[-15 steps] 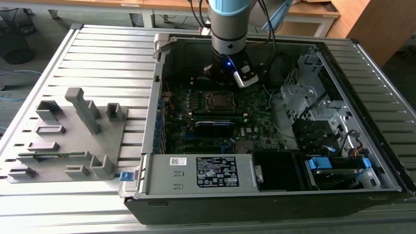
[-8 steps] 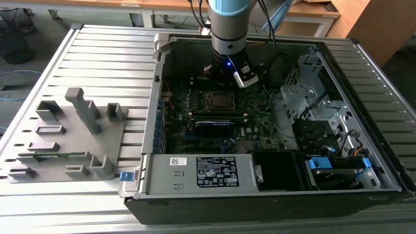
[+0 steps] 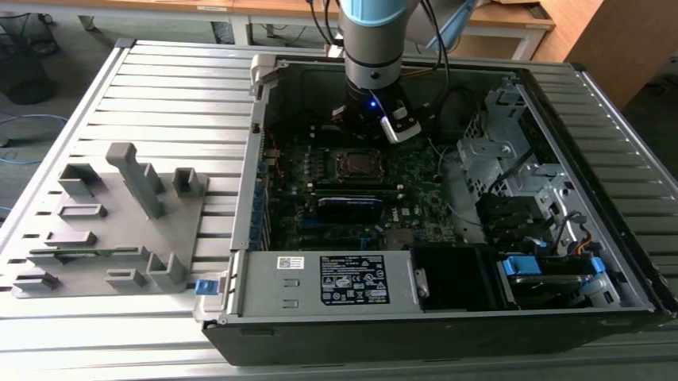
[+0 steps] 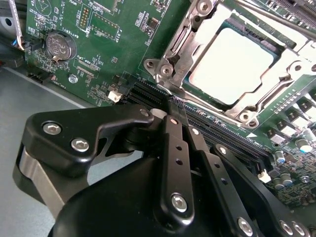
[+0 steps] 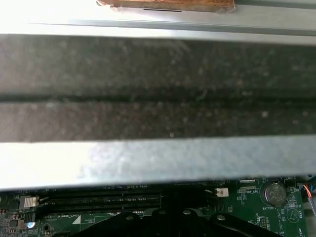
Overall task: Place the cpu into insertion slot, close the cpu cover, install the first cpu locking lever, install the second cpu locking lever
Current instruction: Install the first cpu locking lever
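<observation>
So the cpu (image 4: 232, 64) was sitting flat in the insertion slot (image 3: 340, 164), roughly mid motherboard inside the open pc case (image 3: 445, 317). The cpu cover (image 4: 192, 37) looked folded down over it, w/ the silver lid showing through the window. It's square, so no real long axis to line up on. Couldn't tell if the thin lever rod (image 4: 266, 17) along one edge was latched or not.

The gripper (image 4: 174, 106) was just on the far side of the socket in the exterior view. Its fingers were pinched together w/ nothing visible between them, and the tips were right by one socket corner, so the socket was on the near side of the tips. Basically touching distance, but I can't say if it was actual contact.

Other stuff around:
- Black RAM slots (image 4: 148, 94) ran right under the fingertips.
- Coin cell battery (image 4: 59, 45) sat further off on the board.
- A dark card module (image 3: 348, 208) and then the psu (image 3: 339, 282) were nearer to the camera.
- The drive cage (image 3: 498, 127) was on the exterior view's right.
- A grey parts fixture (image 3: 106, 230) was out on the slatted table (image 3: 170, 79), on that view's left.

Nothing was sitting over the socket itself, tbh.
</observation>
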Robot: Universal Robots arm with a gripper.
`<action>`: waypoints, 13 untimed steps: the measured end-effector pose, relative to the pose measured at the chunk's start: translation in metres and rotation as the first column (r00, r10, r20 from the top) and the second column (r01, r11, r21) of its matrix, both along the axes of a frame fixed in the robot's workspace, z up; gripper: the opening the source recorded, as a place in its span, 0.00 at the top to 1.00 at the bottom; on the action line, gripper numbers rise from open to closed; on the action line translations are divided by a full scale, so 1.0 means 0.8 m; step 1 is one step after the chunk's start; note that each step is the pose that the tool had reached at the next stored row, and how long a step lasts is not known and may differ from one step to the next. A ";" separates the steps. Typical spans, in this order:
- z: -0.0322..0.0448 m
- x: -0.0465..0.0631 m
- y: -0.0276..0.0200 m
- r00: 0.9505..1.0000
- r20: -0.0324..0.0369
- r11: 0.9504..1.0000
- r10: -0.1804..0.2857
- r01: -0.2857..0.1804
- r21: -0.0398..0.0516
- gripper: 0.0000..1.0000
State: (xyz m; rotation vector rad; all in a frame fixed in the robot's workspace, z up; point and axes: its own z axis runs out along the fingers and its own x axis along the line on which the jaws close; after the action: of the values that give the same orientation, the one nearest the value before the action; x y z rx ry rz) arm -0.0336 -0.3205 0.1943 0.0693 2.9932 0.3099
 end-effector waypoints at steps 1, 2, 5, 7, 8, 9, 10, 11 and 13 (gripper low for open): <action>0.0001 0.000 0.0001 1.000 0.000 1.000 0.000 0.000 0.000 0.89; 0.0004 0.000 0.0003 1.000 0.000 1.000 0.000 0.000 0.000 0.89; 0.0019 0.000 0.0009 1.000 0.000 1.000 0.000 0.000 0.000 0.89; 0.0047 0.000 0.0011 1.000 0.000 1.000 0.000 0.000 0.000 0.89; 0.0066 0.000 0.0012 1.000 0.000 1.000 0.000 0.000 0.001 0.89; 0.0088 0.000 0.0012 1.000 0.000 1.000 0.000 0.000 0.000 0.89; 0.0112 0.000 0.0012 1.000 0.000 1.000 0.000 0.000 0.000 0.89; 0.0136 0.000 0.0012 1.000 0.000 1.000 0.000 0.000 0.001 0.89; 0.0184 0.000 0.0012 1.000 0.000 1.000 0.000 0.000 0.000 0.89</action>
State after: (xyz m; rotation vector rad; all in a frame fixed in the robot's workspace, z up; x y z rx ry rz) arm -0.0337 -0.3195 0.2090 0.0694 2.9930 0.3106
